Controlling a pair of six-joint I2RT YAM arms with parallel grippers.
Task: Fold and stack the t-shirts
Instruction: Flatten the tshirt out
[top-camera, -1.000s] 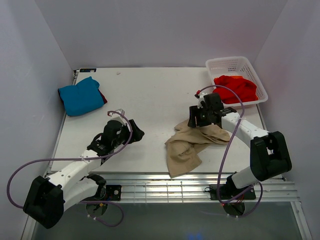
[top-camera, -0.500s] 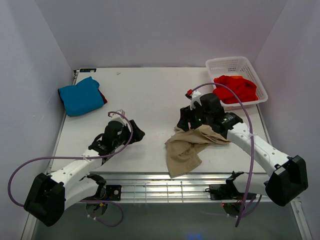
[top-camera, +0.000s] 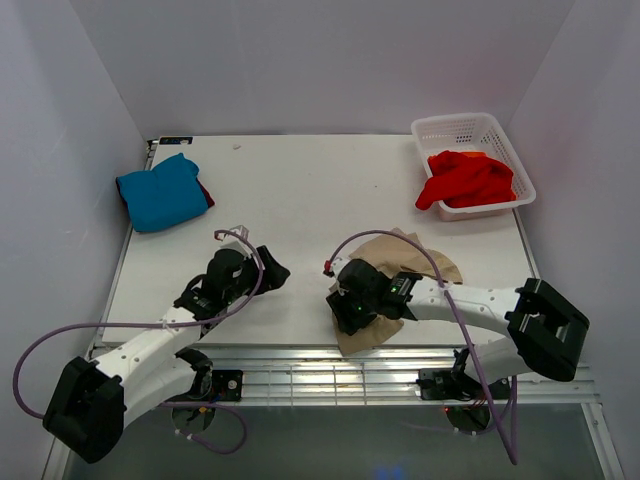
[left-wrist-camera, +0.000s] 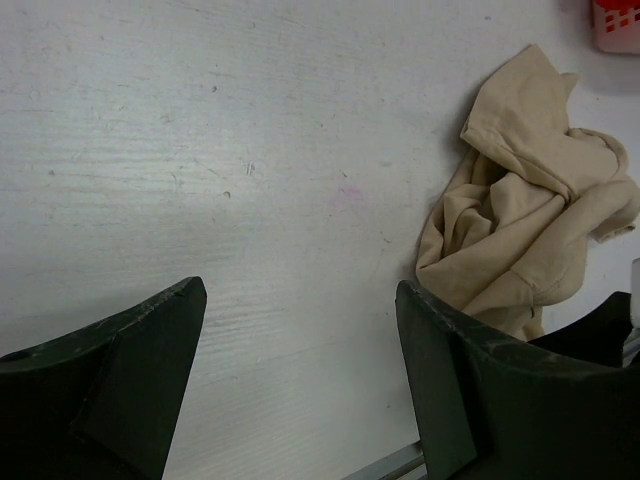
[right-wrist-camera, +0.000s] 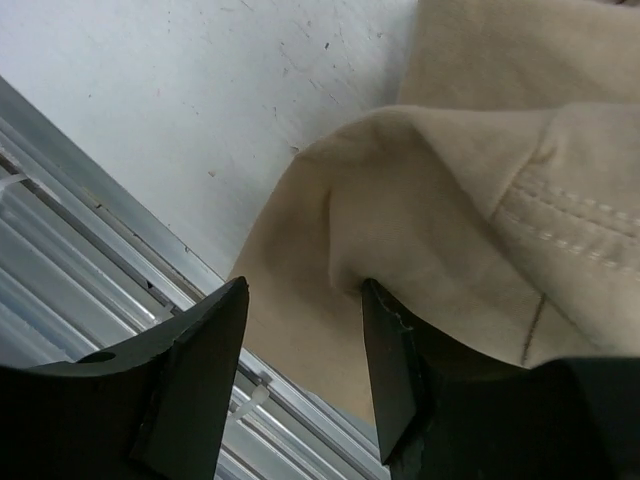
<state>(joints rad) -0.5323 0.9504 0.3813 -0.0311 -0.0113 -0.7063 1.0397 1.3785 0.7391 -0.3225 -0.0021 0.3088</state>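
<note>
The tan-beige t-shirt (top-camera: 405, 255) (left-wrist-camera: 530, 220) (right-wrist-camera: 450, 190) lies crumpled on the table's near right part. My right gripper (top-camera: 346, 306) (right-wrist-camera: 304, 285) is low over its near-left corner at the table's front edge, jaws apart with a fold of tan cloth against the right finger. My left gripper (top-camera: 274, 268) (left-wrist-camera: 300, 290) hovers open over bare table, left of the shirt. A folded teal-blue t-shirt (top-camera: 162, 192) rests at the far left on a dark red one (top-camera: 206, 191). The bright red t-shirt (top-camera: 470, 178) is in the basket.
The white lattice basket (top-camera: 465, 122) stands at the far right corner. A slatted metal rail (top-camera: 380, 375) (right-wrist-camera: 90, 260) runs along the table's front edge, right under my right gripper. White walls close in the table on three sides.
My right arm swung from the tan shirt's far end down to its near-left corner, and its jaws narrowed a little. The shirt's far part now lies flatter. The left arm barely moved.
</note>
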